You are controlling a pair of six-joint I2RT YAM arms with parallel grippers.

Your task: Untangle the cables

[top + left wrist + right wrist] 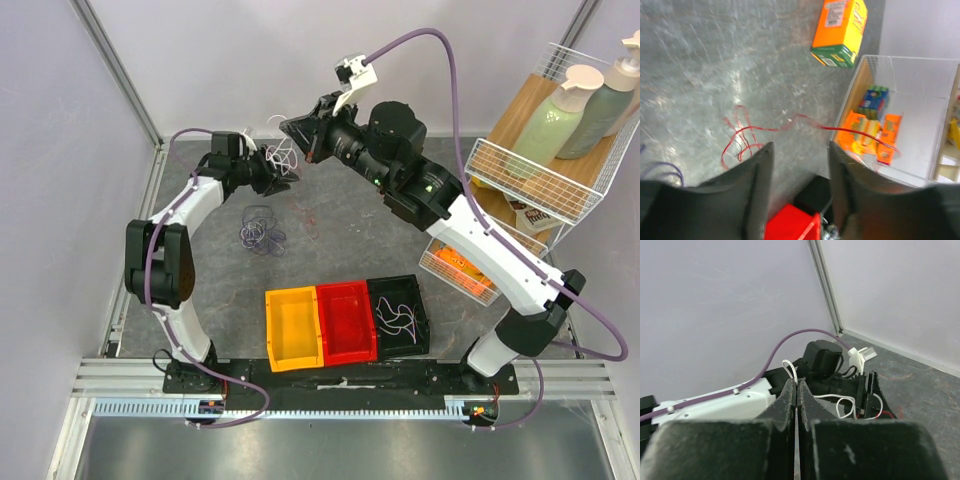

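One limp white cable (283, 153), pinched in the closed right tool (292, 129), is probably best taken at a loop by the wide left tool (279, 176).

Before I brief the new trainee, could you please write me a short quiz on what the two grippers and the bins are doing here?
1. True or false: the right gripper is shut on the white cable.
2. The left gripper's jaws are: A) shut and empty; B) open with nothing between them; C) shut on a cable.
3. Which colour of bin already holds a cable?
Key: 1 true; 2 B; 3 the black bin.
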